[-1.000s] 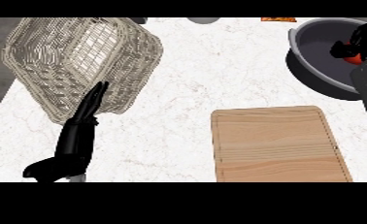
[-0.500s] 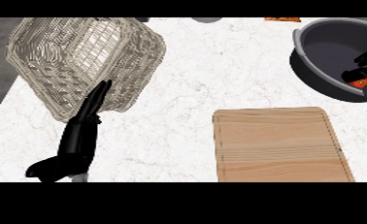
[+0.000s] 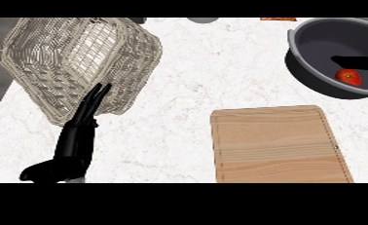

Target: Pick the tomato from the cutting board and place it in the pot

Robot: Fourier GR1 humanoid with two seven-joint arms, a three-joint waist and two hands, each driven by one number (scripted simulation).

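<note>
The red tomato (image 3: 348, 76) lies inside the dark grey pot (image 3: 310, 44) at the right edge of the head view, near the pot's front side. Below it, the wooden cutting board (image 3: 277, 143) lies bare on the white counter. My left hand (image 3: 74, 142) rests at the lower left with its fingers straight and pointing up, their tips in front of the wicker basket. Part of my right hand shows at the right edge, over the pot.
A large wicker basket (image 3: 79, 63) lies tilted at the upper left. A grey round object (image 3: 203, 20) and an orange item (image 3: 279, 19) peek in at the counter's far edge. White marble counter (image 3: 194, 87) stretches between basket, board and pot.
My right hand has let go of the tomato but is still partly over the pot at the right edge. The tomato now lies uncovered in the pot. The left hand has stayed put.
</note>
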